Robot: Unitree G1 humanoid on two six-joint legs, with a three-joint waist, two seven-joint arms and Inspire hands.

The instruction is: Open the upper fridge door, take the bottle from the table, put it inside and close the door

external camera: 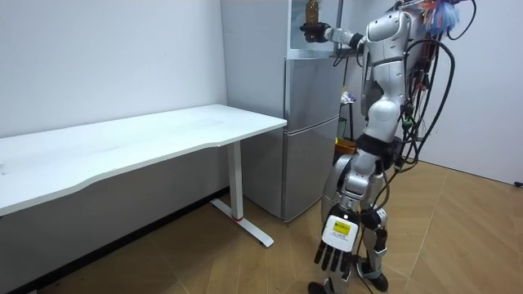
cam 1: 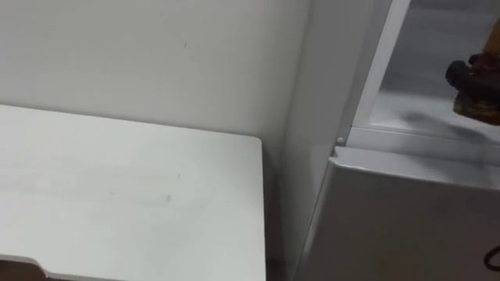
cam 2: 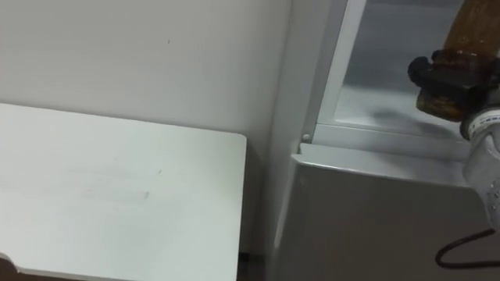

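Left robot hand (external camera: 337,242) hangs at the robot's side, nearest the room camera, low above the wood floor (external camera: 245,273). Fingers are loose and pointing down, holding nothing.

Robot stands upright facing the fridge (external camera: 310,122), just off the end of the white table (external camera: 163,135). The table's end sits just beside the fridge's side wall with a narrow gap between them. Tabletop is bare.

Fridge's lower grey door (cam 2: 375,226) is closed. The upper compartment (cam 2: 391,47) is open, with its white interior visible.

Right arm is raised and stretched forward at head height into that opening. Right robot hand (cam 2: 428,72) has its dark fingers wrapped round the amber bottle (cam 2: 471,27), gripping the lower part. The bottle is roughly upright, inside the upper compartment near its front edge, over the shelf floor (cam 2: 375,105). A faint shadow lies on the shelf beside it. Can't tell whether the bottle's base touches the shelf.

Plain light wall (cam 1: 156,55) behind the table.
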